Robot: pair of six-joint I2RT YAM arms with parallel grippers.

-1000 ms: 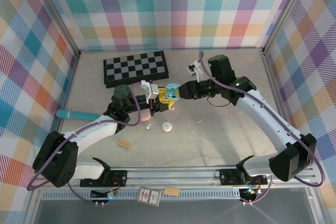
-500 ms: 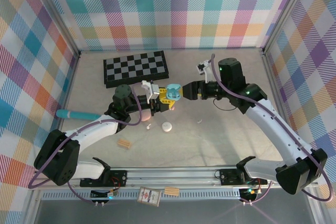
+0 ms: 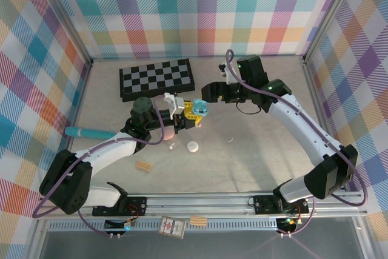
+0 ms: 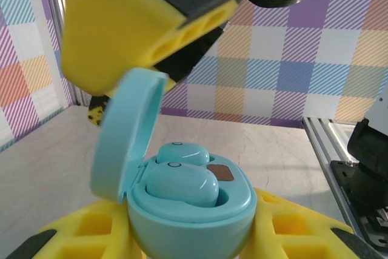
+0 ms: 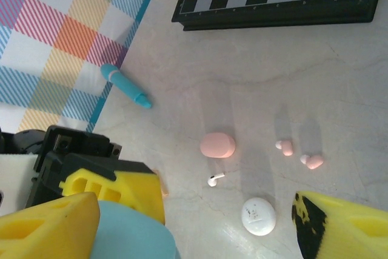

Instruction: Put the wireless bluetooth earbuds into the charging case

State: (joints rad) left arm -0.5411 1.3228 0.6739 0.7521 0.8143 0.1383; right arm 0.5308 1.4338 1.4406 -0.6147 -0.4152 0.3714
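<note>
A light blue charging case (image 4: 194,210) stands upright with its lid (image 4: 124,137) swung open, and two light blue earbuds (image 4: 182,183) sit in its wells. My left gripper (image 4: 191,238) is shut on the case's body, one yellow finger (image 4: 291,228) on each side. In the top view that gripper (image 3: 189,117) holds the case (image 3: 200,108) above mid-table. My right gripper (image 3: 210,92) hangs open just behind and above the case, nothing between its fingers (image 5: 51,222); the lid (image 5: 130,235) shows below it. A white earbud (image 5: 215,179) and two pink earbuds (image 5: 284,147) lie loose on the table.
A pink case (image 5: 217,145) and a white case (image 5: 259,216) lie shut on the table. A chessboard (image 3: 157,78) is at the back, a teal pen-like stick (image 3: 91,132) at the left, a small wooden block (image 3: 143,166) near the front.
My right gripper has opened and drawn away from the blue case. The left gripper has kept still, holding the case.
</note>
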